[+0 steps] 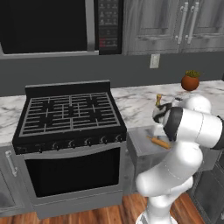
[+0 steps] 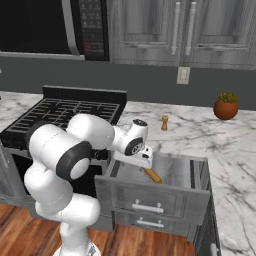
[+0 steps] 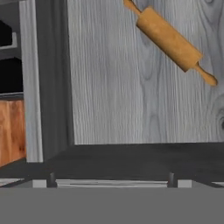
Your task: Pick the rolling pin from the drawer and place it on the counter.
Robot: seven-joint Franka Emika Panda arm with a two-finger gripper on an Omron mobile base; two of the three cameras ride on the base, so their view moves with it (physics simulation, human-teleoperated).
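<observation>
Stove (image 1: 70,114): black gas stove at left, w/ oven door under it.
Drawer (image 2: 150,192): pulled open, just right of the stove, under the bench edge; grey front w/ silver bar handle toward the robot.
Rolling pin (image 3: 170,41): lies flat on the drawer's grey wood-grain floor, slanted, nothing touching it. In hand view it is in the upper right, one handle toward the top, other toward the right edge. Also seen in left base view (image 1: 159,142) and right base view (image 2: 153,175), in the open drawer.
Jaws (image 3: 111,179): above the drawer, over its left part, apart from the pin; the two tips stand wide apart and hold nothing.
Bench (image 2: 220,142): white marble w/ grey veins, right of the stove and behind the drawer.
Pepper mill (image 2: 164,122): small, upright on the bench behind the drawer.
Plant pot (image 2: 226,106): red-brown, w/ green plant, far right at the back of the bench, near the wall.
</observation>
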